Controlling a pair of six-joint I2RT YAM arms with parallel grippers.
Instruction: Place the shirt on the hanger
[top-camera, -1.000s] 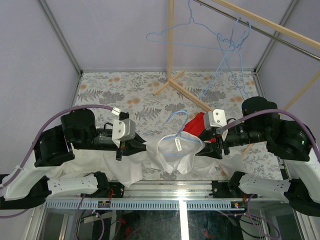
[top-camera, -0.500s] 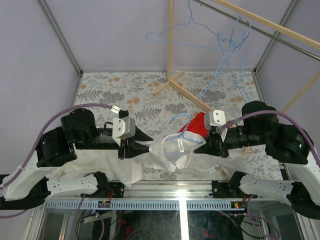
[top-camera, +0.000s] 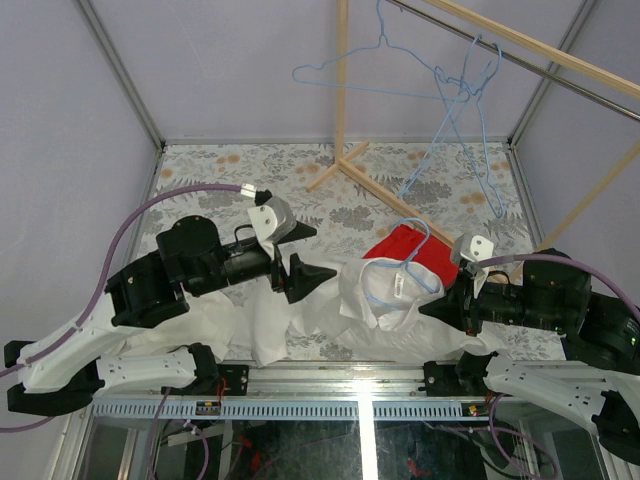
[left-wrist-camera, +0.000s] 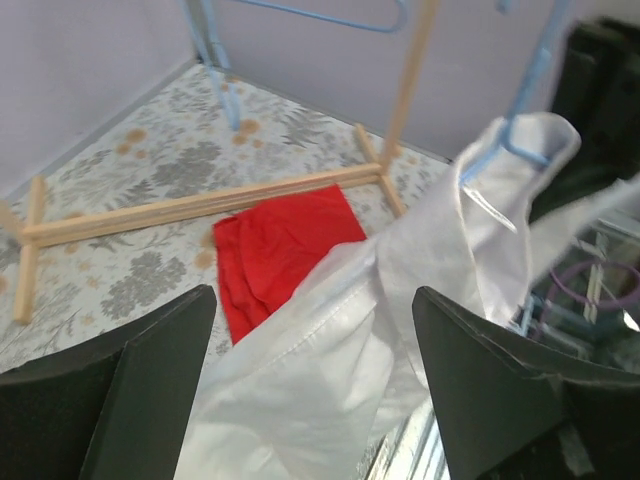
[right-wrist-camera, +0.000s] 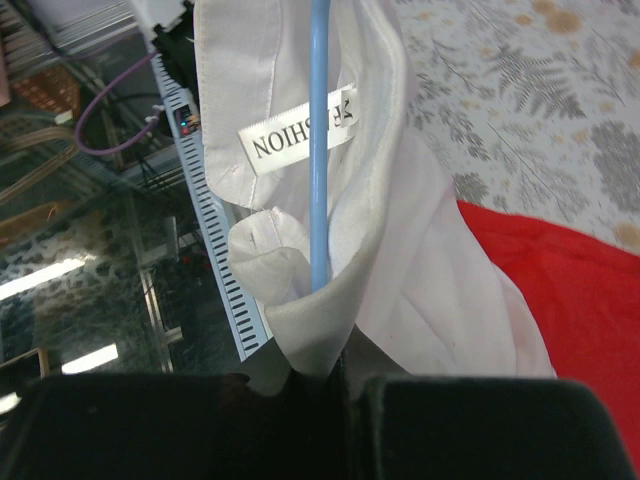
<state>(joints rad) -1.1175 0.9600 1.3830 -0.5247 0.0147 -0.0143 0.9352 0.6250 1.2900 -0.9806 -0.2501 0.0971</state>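
- Over the table, in the top view, the left gripper (top-camera: 318, 252) is seen let go of the shirt (top-camera: 300, 318) that it pinched a second ago. It is now moved toward the far side, with its jaws spread wide and empty.
- The right gripper (top-camera: 432, 306) has been drawn back to the near right, clamped tight on the collar.
- The collar and the thin blue wire hanger (top-camera: 398, 262) threaded in it have been carried right, partly over the red cloth (top-camera: 425, 250). The rest of the shirt is left crumpled along the near edge of the floral-printed table (top-camera: 220, 175).
- A pale wooden stand (top-camera: 343, 160) with crossed feet is set at the far side, and spare hangers (top-camera: 465, 90) are hung from its rail. Plain lilac walls enclose the table.
- At the left wrist, two dark wedge-shaped fingers (left-wrist-camera: 140, 390) are held well apart. Thin, faintly glossy white fabric is seen beyond the gap, gripped by neither.
- At the right wrist, the jaws are closed on the collar's folded edge. The blue wire runs straight down into that fold, but whether it is pinched too cannot be told. A small printed tag (right-wrist-camera: 297, 135) is sewn inside the neck.
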